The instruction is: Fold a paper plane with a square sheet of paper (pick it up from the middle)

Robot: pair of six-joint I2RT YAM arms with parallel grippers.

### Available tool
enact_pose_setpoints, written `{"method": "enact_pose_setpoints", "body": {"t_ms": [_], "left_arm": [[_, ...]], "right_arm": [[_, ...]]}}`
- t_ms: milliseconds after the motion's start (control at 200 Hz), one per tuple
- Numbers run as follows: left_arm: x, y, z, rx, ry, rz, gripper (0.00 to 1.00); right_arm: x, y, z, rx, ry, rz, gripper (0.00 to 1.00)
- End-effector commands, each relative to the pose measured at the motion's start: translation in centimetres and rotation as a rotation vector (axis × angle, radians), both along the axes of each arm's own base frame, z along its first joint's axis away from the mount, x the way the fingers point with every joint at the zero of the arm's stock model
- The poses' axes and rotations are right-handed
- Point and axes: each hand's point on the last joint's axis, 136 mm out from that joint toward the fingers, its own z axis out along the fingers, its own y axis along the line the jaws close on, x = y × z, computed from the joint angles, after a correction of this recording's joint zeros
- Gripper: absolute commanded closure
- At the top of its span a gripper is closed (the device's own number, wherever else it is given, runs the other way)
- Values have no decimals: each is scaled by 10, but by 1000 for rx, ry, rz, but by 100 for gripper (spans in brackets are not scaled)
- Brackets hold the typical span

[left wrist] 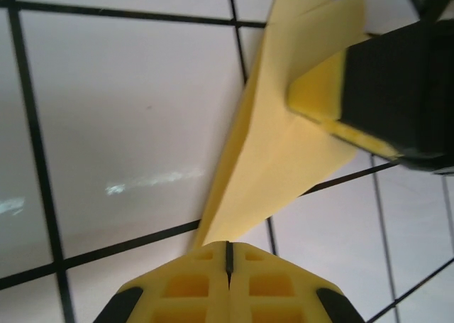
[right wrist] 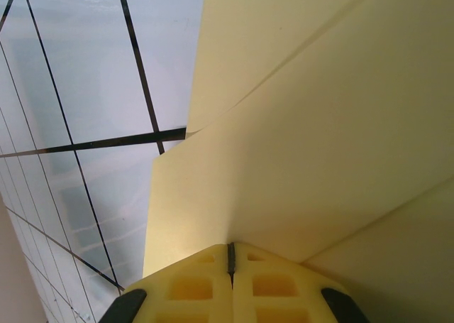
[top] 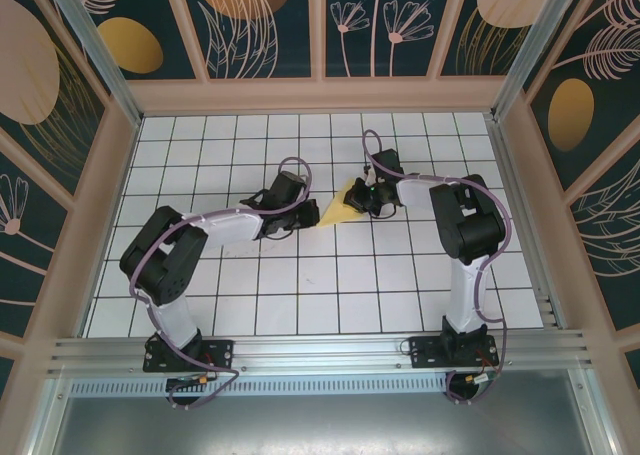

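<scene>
The walls (top: 70, 125) with their dark panels of gold discs and pale flower outlines close in the left, far and right sides, and the work sits on a white table (top: 250, 285) ruled into tiles by black lines, with a ribbed metal rail (top: 320, 353) across the near edge where both arm bases are bolted. Purple cables (top: 497, 265) loop along each arm. Nothing lies between the arms and the middle of the table, where the pale yellow sheet of paper (top: 338, 208) is already folded into a wedge, its narrow end pointing toward the left gripper and its wider end nearer the right arm. In the overhead view the left gripper (top: 306, 213) meets the paper from the left and the right gripper (top: 366, 201) from the right, so the paper spans the small gap between them. From the left wrist, the left gripper (left wrist: 228, 258) has its yellow fingertips pressed together with just a thin seam between them, and a pointed corner of the paper (left wrist: 269, 160) runs straight into that seam; overlapping folded layers show higher up, where the right gripper (left wrist: 333, 106) clamps the far end. From the right wrist, the right gripper (right wrist: 230, 258) is likewise clenched, the paper (right wrist: 305, 138) meeting its tips and spreading in creased layers above the tiles.
</scene>
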Motion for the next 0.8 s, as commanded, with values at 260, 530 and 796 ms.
{"method": "enact_pose_setpoints", "body": {"t_ms": [260,530,796], "left_arm": [[1,-17,-29,-58,78,-30,100],[-4,6,-60,83,121,9,100],[-4,-8,-30,-32,65,-23,100]], "right_arm": [[-32,-42,-71,-210,186,-73,100],[-28,-40,-66,-204,172,-68,100],[-15,-34,-47,-179,106,-48,100]]}}
